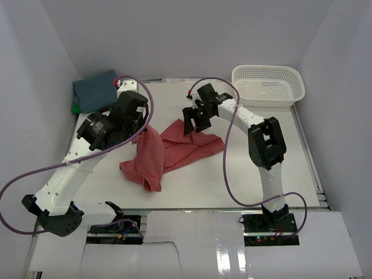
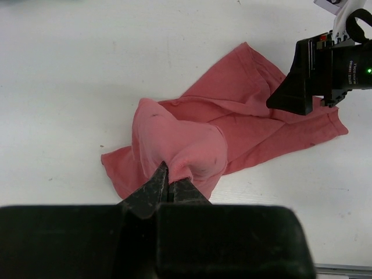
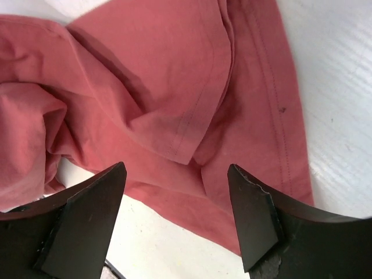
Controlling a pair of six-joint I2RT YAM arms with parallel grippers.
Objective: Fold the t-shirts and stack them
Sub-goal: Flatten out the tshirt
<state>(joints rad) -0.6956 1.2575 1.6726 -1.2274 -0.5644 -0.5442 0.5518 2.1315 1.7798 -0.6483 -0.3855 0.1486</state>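
Red shirt (image 1: 186,148): limp, light (sags from any pinch). Left hand (image 2: 167,177) nips a raised fold; right hand (image 3: 175,174), wide open and empty, probably best takes the hem.

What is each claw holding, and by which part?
Left claw pinches the red shirt by a raised, bunched fold. Right claw is open above it, holding nothing.

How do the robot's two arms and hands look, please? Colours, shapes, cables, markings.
The left arm and right arm are white tubes with black joints. A thin purple cable loops along each. The black left hand and black right hand have two wedge-shaped fingers; the right one's body shows white lettering and a green light.
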